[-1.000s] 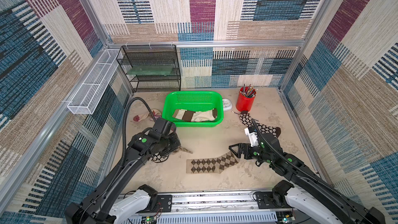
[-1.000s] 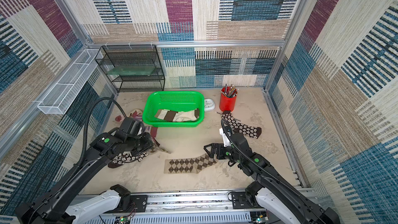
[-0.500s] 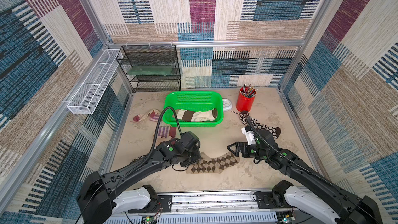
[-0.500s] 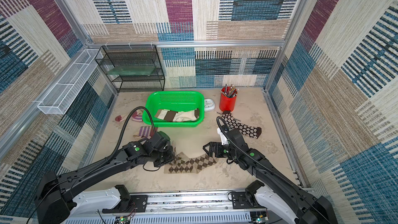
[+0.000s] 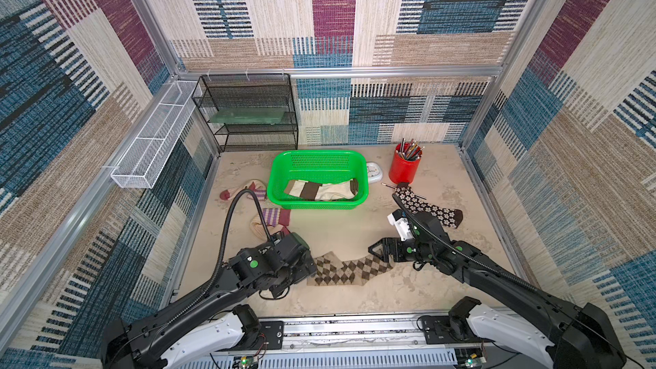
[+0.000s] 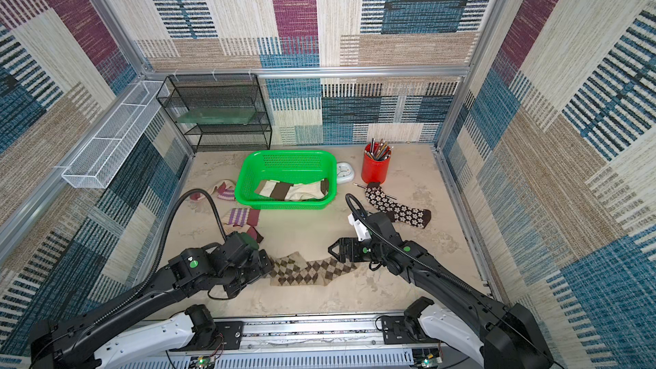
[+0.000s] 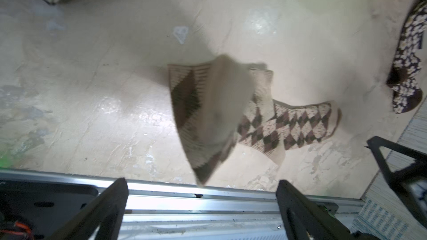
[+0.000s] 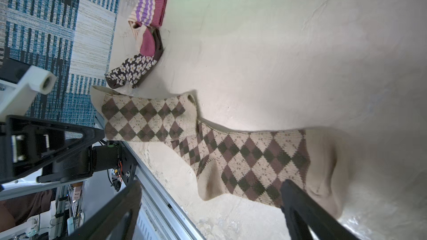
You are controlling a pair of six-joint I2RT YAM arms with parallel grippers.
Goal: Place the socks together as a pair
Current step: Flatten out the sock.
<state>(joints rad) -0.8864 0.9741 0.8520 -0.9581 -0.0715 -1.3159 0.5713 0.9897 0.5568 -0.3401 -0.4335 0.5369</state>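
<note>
Left hand [image 7: 201,182] stands wide, gripping nothing. Right hand [image 5: 372,249] is wide and empty, over two overlapping argyle socks [image 5: 351,271] on the worktop [image 5: 355,228].

Argyle sock [image 7: 208,116] smeared by blur, perhaps folded. Left arm [image 5: 248,271] hides its 9 o'clock end in both top views.

basket [image 5: 319,153] back centre, socks [image 5: 319,189] in it | clock [image 5: 373,172], pencil cup [image 5: 403,172] right of basket | rack [image 5: 245,95] behind-left | lone sock [image 5: 429,209] before cup | two overlapping socks [image 5: 349,271] front centre, before basket
</note>
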